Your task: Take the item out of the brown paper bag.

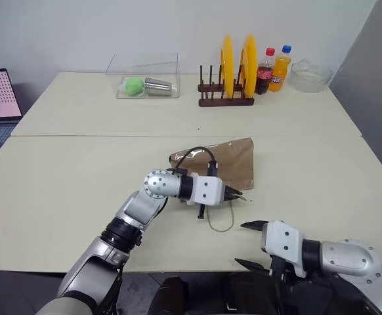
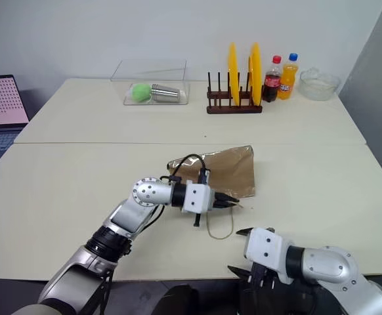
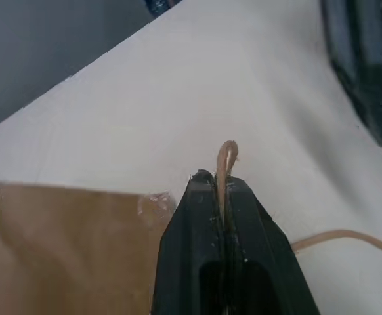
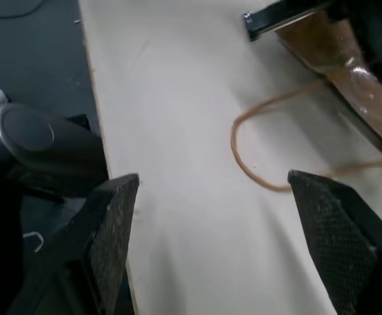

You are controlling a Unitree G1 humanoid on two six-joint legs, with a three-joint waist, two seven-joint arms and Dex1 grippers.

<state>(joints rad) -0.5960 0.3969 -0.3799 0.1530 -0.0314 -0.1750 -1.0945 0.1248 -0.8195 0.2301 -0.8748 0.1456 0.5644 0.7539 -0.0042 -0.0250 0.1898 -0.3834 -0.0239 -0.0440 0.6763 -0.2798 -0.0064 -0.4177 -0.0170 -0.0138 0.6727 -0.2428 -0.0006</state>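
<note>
Brown paper bag (image 1: pixel 220 163) lies flat on table (image 1: pixel 66 190), creased, near front edge, mouth toward robot. One twisted-paper handle (image 3: pixel 226 159) pinched between closed fingers of left gripper (image 1: pixel 238 195); other handle (image 1: pixel 221 220) loops loose on tabletop. Item not visible.

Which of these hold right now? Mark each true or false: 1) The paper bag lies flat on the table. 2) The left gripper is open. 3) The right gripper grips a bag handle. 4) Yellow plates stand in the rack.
1) True: the paper bag lies flat on the table.
2) False: the left gripper is shut on a handle.
3) False: the right gripper is open, holding nothing.
4) True: yellow plates stand in the rack.
</note>
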